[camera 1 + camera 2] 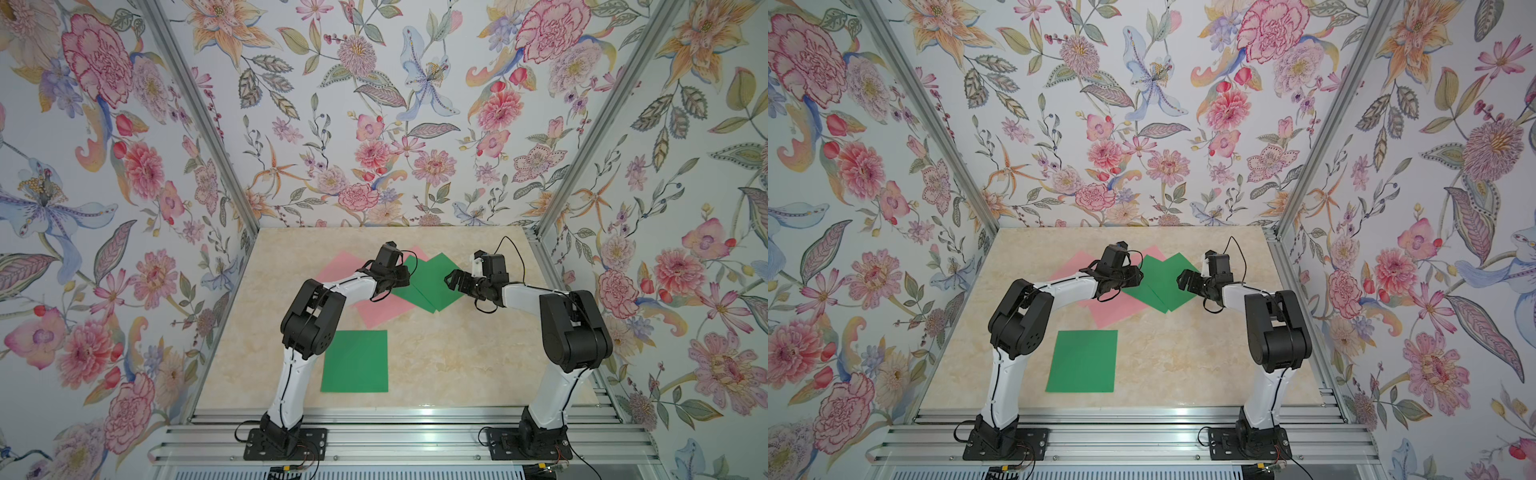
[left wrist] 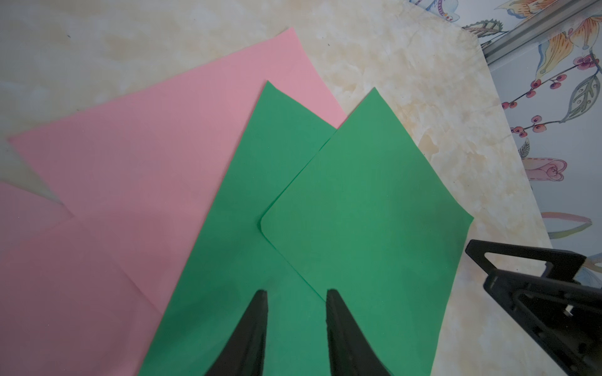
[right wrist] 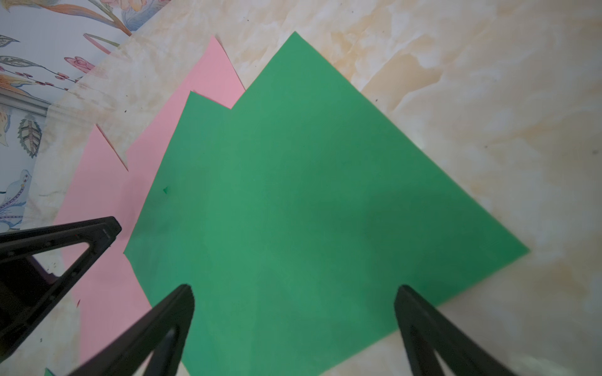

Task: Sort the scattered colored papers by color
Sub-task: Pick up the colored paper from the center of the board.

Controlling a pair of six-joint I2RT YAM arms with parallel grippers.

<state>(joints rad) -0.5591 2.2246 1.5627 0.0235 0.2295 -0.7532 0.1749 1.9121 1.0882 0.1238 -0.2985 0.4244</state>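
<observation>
Two robot arms meet over a scatter of colored papers (image 1: 428, 282) on a marbled counter (image 1: 457, 365) walled in by flowered wallpaper (image 1: 374, 104). Three green sheets are in view. A lone green sheet (image 1: 355, 361) lies flat near the arm bases, well apart from the rest, while an upper green sheet (image 2: 365, 211) overlaps a lower green sheet (image 2: 228, 228) toward the counter's far side. At least two pink sheets — a large pink sheet (image 2: 163, 146) tucked under the greens and a second pink sheet (image 2: 49, 293) overlapping it — fan out on the left arm's side; the overlaps hide an exact pink count. The left gripper (image 2: 296, 293) hangs over the green pair, jaws a narrow gap apart and holding nothing; whether its tips touch the paper cannot be told. The right gripper (image 3: 294, 288) faces it above the upper green sheet, jaws spread wide and empty.
</observation>
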